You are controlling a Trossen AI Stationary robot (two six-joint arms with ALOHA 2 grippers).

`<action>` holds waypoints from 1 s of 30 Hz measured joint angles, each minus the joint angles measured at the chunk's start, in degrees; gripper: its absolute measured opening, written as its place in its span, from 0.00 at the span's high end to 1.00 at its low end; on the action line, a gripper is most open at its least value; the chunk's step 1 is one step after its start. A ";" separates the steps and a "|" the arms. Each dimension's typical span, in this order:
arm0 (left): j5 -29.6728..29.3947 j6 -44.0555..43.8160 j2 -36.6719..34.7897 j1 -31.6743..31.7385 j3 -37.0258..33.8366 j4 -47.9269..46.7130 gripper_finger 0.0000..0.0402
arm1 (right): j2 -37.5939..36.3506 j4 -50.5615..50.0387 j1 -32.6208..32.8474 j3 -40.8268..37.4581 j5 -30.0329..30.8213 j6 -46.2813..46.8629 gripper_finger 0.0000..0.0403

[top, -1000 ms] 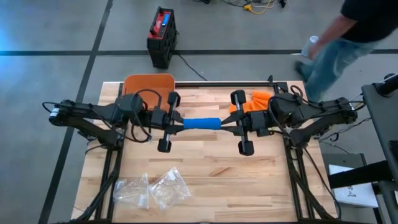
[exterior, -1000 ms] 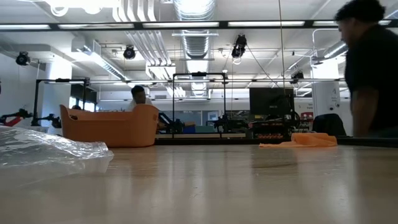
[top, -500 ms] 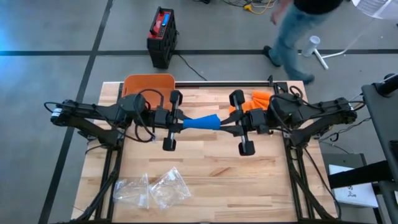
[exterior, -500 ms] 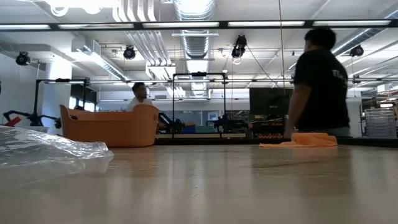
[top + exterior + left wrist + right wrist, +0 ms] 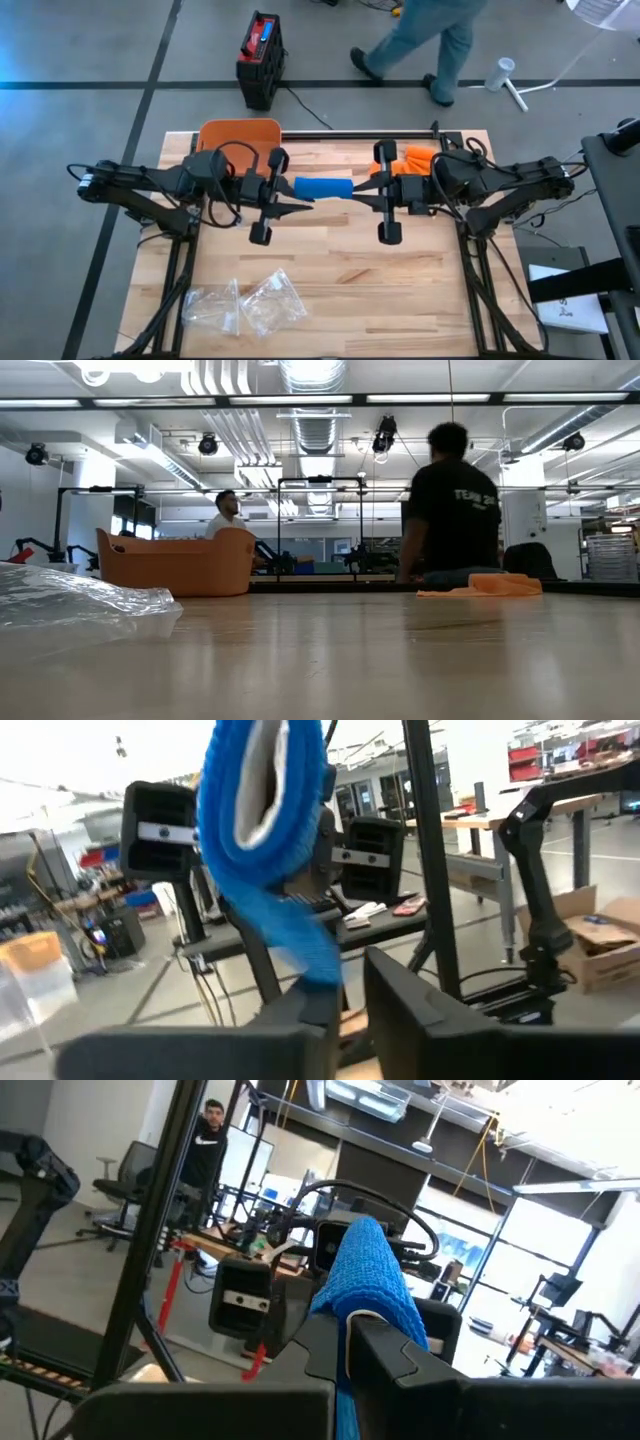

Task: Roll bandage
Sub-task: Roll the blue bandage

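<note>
Grey concrete floor (image 5: 90, 40) with dark seams, long ceiling strip lights (image 5: 430, 398), exposed silver ducting (image 5: 318, 420) overhead.

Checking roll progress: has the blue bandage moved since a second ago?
Only slightly. The blue bandage is still above the middle of the table.

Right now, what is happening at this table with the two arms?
Both arms are raised above the middle of the table and face each other, with a blue bandage between them. The right gripper is shut on one end of it. The left gripper is at the other end, where a loose strip hangs between its fingers; whether it grips cannot be told. An orange bin, an orange cloth and plastic bags lie unused. A person walks past behind the table.
</note>
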 joint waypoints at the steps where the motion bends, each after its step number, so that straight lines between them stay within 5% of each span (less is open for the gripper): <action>1: 0.00 -0.67 -0.39 0.00 0.00 -1.08 0.85 | -0.07 -0.09 -0.01 0.00 0.00 -0.30 0.99; 9: -0.18 -0.99 -3.66 0.00 0.00 -10.03 0.56 | -0.23 -2.96 0.01 0.00 -0.09 -1.09 0.99; 15: -10.53 4.02 -10.20 -0.04 0.00 -19.50 0.43 | -0.83 -8.13 0.01 0.01 -0.41 -1.12 0.99; 18: -10.97 6.32 -11.95 0.02 0.00 -19.71 0.39 | -1.08 -11.43 0.01 0.02 -0.73 -2.08 0.99; 24: -0.78 10.95 -9.87 -0.16 -1.66 -12.23 0.40 | -1.12 -14.42 0.01 0.02 -6.63 -3.10 0.99; 30: 0.00 16.96 -5.64 -0.82 -2.27 -9.62 0.45 | -1.12 -14.41 0.01 0.02 -6.71 -2.14 0.99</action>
